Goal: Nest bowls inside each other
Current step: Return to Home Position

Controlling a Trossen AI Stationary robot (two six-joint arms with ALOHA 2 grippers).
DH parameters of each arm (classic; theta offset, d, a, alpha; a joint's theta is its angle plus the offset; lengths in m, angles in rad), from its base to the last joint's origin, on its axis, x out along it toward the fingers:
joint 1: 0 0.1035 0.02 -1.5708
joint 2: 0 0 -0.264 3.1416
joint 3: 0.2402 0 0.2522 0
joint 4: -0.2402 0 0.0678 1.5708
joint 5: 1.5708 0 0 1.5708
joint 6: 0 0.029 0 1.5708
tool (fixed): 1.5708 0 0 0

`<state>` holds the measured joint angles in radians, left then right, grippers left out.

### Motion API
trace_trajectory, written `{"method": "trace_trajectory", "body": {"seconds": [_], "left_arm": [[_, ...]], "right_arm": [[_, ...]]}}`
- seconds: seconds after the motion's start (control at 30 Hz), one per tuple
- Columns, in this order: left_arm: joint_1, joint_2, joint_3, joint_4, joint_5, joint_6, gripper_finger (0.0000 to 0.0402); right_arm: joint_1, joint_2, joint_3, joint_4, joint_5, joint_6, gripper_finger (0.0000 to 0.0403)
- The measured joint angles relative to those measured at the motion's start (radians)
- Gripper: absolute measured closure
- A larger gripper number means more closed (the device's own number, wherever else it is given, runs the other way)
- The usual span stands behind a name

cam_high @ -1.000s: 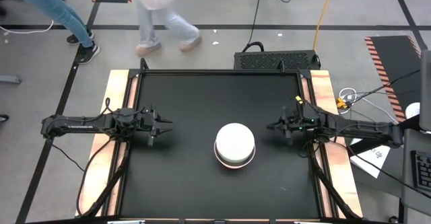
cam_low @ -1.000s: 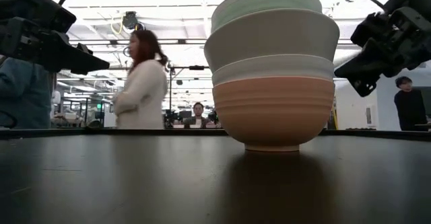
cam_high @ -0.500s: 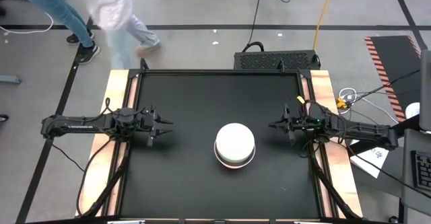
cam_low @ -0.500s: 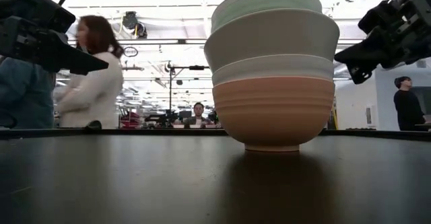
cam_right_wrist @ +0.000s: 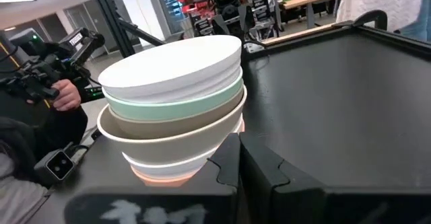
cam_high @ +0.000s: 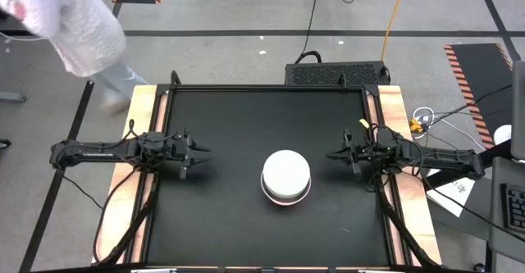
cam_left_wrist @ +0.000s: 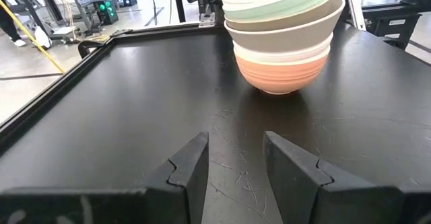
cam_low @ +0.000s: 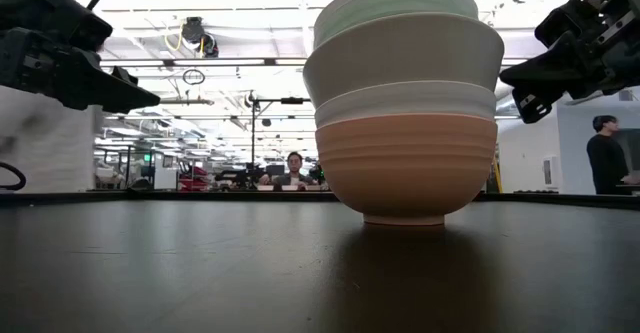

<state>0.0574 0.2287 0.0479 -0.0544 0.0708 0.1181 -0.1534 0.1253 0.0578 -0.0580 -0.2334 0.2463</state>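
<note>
The bowls stand nested in one stack (cam_high: 285, 175) right of the table's middle, resting on the salmon-orange bottom bowl's foot (cam_low: 404, 216). Above it come a white bowl, a beige-grey one, a mint green one and a white one on top (cam_right_wrist: 174, 66). No dark grey-brown bowl shows. My left gripper (cam_high: 201, 152) hovers open over the mat, left of the stack (cam_left_wrist: 283, 29), pointing at it. My right gripper (cam_high: 330, 153) hovers shut to the right of the stack, pointing at it (cam_right_wrist: 239, 158).
Black mat (cam_high: 238, 224) lies bare all round the stack, bounded by a raised frame (cam_high: 371, 125) and wooden side strips. A person in white (cam_high: 78, 27) passes beyond the far left corner. People sit and stand in the room behind (cam_low: 294, 168).
My right gripper has risen a little beside the stack and tipped from slanting downward to nearly level, staying shut. The bowls have kept still. A person in white has walked leftward past the table's far edge.
</note>
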Motion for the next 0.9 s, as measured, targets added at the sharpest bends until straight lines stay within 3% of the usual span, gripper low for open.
{"method": "trace_trajectory", "body": {"seconds": [0.27, 0.5, 0.9], "left_arm": [[0.000, 0.000, 0.000, -0.008, 0.008, -0.009, 0.0256], [0.000, 0.000, 0.000, 0.002, -0.066, -0.099, 0.0256], [0.000, 0.000, 0.000, 0.004, -0.071, -0.095, 0.0256]], "right_arm": [[0.001, 0.000, -0.001, 0.013, -0.084, 0.025, 0.0403], [0.000, 0.000, -0.002, 0.040, -0.086, 0.030, 0.0403], [0.000, 0.002, -0.003, 0.130, -0.085, 0.030, 0.0403]]}}
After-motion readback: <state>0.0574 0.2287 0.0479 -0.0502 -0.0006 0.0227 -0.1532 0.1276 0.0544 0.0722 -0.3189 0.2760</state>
